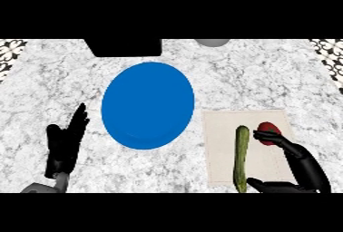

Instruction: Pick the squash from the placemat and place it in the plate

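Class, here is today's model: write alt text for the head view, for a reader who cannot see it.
A long green squash lies on a beige placemat beside a red item, with the robot's right hand open around them. A blue plate sits to the left on the marble counter. The left hand rests open, fingers up, at the lower left.

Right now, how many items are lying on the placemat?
2. The long green squash lies along the placemat's middle; a red item sits to its right, under the right hand's fingers. Anything beneath that hand is hidden.
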{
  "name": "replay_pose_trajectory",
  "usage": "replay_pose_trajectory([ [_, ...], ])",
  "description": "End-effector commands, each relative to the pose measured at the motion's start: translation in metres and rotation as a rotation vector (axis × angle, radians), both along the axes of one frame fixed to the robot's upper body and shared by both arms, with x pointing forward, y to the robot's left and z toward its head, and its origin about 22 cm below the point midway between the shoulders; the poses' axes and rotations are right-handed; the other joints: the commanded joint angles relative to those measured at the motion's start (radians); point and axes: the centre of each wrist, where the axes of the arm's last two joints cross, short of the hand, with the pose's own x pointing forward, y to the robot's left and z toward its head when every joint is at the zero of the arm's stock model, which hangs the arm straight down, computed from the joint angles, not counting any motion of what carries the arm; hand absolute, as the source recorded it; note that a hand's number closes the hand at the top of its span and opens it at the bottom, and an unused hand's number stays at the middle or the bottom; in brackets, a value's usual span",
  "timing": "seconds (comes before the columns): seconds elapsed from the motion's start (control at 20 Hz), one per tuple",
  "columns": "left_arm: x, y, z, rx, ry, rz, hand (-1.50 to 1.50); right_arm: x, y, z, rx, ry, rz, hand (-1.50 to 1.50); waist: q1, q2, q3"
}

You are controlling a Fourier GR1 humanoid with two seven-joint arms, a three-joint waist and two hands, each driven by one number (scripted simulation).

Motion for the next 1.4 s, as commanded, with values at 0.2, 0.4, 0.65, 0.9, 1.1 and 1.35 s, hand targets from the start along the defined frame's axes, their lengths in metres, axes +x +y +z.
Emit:
replay_pose_trajectory([
  [0.2,0.010,-0.005,-0.003,0.000,0.007,-0.006,0.00,0.005,-0.033,0.016,-0.500,-0.067,0.020,-1.50,0.011,0.000,-0.004],
  [0.4,-0.007,0.003,-0.014,-0.017,0.005,-0.023,0.00,0.014,-0.021,0.061,-0.651,-0.022,0.019,-1.50,0.017,-0.004,-0.006],
  [0.65,0.008,-0.023,-0.002,0.010,-0.018,-0.019,0.00,0.029,-0.014,0.074,-0.837,0.153,0.126,-1.50,0.022,-0.002,-0.004],
  [0.9,0.002,-0.008,-0.012,0.013,0.001,-0.017,0.00,0.028,0.012,0.060,-0.911,0.264,0.211,-1.50,0.021,-0.001,-0.004],
  [1.1,0.018,-0.011,-0.010,-0.003,-0.005,-0.023,0.00,0.046,0.031,0.074,-0.945,0.297,0.223,-1.50,0.019,-0.001,-0.004],
  [1.35,0.008,0.002,-0.027,-0.014,0.011,-0.020,0.00,0.063,0.039,0.065,-0.967,0.321,0.227,-1.50,0.020,0.000,-0.004],
])
